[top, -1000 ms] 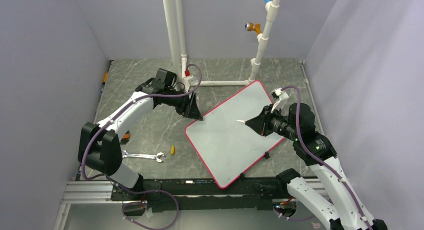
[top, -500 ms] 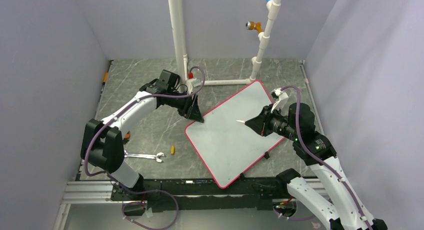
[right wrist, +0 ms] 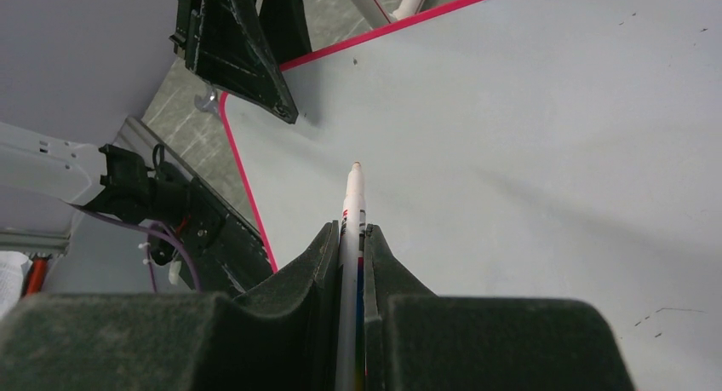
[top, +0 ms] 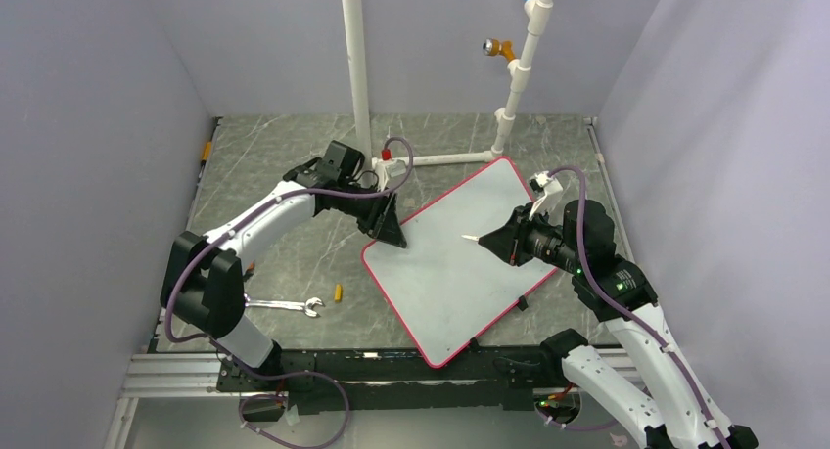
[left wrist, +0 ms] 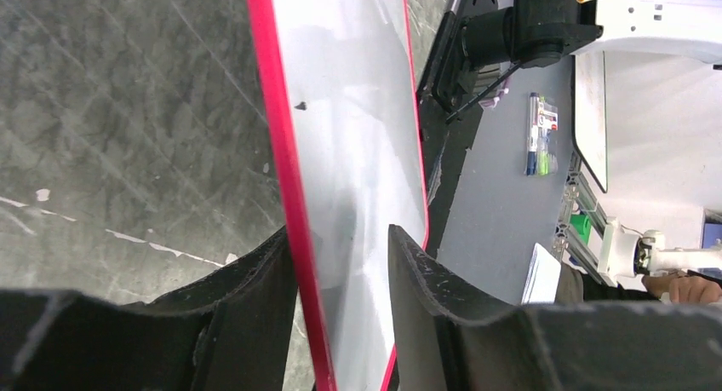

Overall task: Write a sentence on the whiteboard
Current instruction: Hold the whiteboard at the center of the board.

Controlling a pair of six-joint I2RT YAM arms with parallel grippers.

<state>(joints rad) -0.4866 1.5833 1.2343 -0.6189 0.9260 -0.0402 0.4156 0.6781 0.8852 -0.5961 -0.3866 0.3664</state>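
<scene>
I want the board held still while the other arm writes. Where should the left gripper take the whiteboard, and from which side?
Take the whiteboard by its thin red rim near the left corner, coming in from outside that edge. The flat board offers only edges to grip, and the left gripper straddles that rim there, clear of the right gripper's marker.

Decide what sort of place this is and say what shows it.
Probably a robotics lab cell: plain pale lavender walls box in a tabletop, two robot arms are bolted at its near edge, and the right claw holds a marker over a whiteboard.
</scene>
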